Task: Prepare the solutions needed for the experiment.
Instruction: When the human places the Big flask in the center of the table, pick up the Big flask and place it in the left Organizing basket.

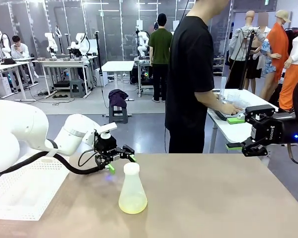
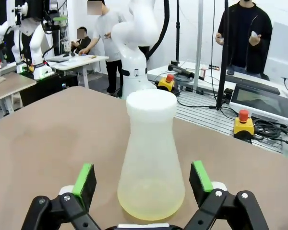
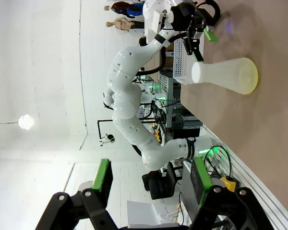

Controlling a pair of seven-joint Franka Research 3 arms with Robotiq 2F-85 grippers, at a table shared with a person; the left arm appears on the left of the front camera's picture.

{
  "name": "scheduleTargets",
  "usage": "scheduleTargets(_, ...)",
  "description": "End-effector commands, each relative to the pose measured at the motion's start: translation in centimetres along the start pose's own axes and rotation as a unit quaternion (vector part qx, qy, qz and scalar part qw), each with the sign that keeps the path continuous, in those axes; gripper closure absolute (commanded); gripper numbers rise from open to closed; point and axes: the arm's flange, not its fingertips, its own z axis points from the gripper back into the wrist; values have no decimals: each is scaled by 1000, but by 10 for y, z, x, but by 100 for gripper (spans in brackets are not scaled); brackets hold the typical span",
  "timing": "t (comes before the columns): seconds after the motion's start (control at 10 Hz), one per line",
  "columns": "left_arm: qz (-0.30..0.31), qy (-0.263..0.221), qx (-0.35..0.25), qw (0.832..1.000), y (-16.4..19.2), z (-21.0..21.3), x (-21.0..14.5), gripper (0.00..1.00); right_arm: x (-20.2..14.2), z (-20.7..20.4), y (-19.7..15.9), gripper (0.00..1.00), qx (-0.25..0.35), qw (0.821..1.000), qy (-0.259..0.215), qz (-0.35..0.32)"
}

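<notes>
Left gripper [image 2: 143, 184] is spread wide with nothing in it, and the frosted conical flask [image 2: 151, 158] stands upright just ahead, lined up between its green pads [image 2: 85, 178]. The pale yellow solution [image 2: 151, 203] is a shallow layer in the flask's bottom. Right gripper [image 1: 234, 133] hangs well off to the side, mostly open and empty.

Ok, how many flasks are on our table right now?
1. The flask stands upright on the table, just in front of the open left pincer, with a shallow yellowish solution at its bottom.
</notes>
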Motion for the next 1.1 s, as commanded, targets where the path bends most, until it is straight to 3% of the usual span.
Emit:
scheduleTargets(0.0, -19, -31, -9, 999, 3, 4, -5, 0, 0, 0, 2, 17, 5, 1000, 0, 5)
scheduleTargets(0.4, -6, -93, -13, 996, 3, -19, -21, 0, 0, 0, 2, 17, 5, 1000, 0, 5)
scheduleTargets(0.8, 12, -101, -34, 994, 3, -44, -27, 0, 0, 0, 2, 17, 5, 1000, 0, 5)
scheduleTargets(1.0, 0, -89, -30, 996, -4, -46, -11, 0, 0, 0, 2, 17, 5, 1000, 0, 5)
